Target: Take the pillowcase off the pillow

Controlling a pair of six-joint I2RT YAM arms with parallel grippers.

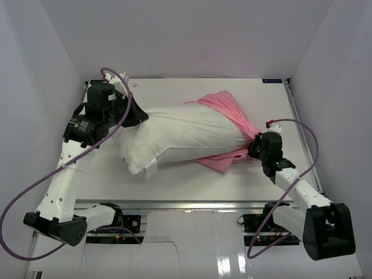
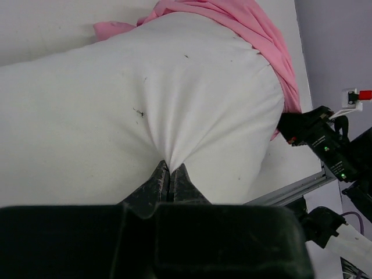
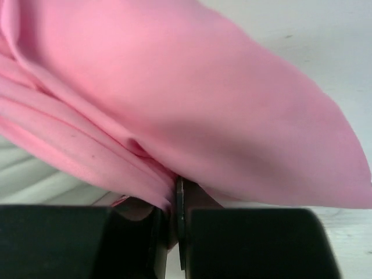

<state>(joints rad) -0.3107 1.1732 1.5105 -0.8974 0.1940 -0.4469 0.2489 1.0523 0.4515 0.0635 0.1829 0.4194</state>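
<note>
Mid-strip: left gripper (image 2: 170,174) pinches the pillow (image 1: 186,133) near the worktop's left edge, right gripper (image 3: 179,200) clenches the bunched pillowcase (image 1: 229,107), likely needing a rightward pull.

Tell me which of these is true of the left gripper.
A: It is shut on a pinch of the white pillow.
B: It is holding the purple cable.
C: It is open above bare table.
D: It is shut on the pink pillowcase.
A: in the left wrist view the left gripper is closed on a puckered fold of the white pillow, with the pink pillowcase bunched at the pillow's far end.
</note>
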